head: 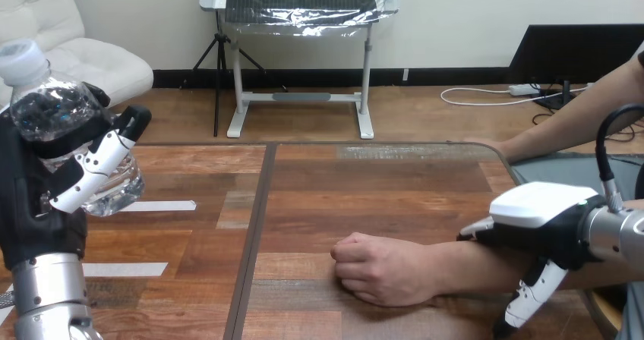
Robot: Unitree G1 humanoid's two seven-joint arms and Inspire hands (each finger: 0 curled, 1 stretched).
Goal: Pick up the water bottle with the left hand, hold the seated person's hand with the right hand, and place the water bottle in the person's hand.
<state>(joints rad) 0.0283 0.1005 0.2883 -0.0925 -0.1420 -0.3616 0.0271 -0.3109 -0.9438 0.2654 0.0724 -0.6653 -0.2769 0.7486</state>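
So the left hand (pixel 34 196) is up off the tabletop (pixel 364 188) at the left edge of the scene, and it has the water bottle (pixel 53 108). The fingers (pixel 99 165) are curled round the clear body of the bottle from the right side, and the black palm sits behind it. The bottle is upright, maybe tipped a touch to the left, with its white cap (pixel 23 51) on top. It's well clear of the wood, and there's water visible in the lower part.

Over on the right, the right hand (pixel 543 203) sits across the person's forearm (pixel 471 268), white back shell facing up. Its fingers (pixel 535 291) drop down over the near side of the arm and another digit pokes out on the far-left side, so it's wrapped over the forearm just behind the wrist.

The person's hand (pixel 383 268) is a loose fist resting on the tabletop, near and a bit right of centre, well apart from the bottle. The person's other hand (pixel 486 144) rests at the far right corner of the tabletop.

There are also two white tape strips (pixel 159 206) stuck on the left part of the tabletop, below the bottle.
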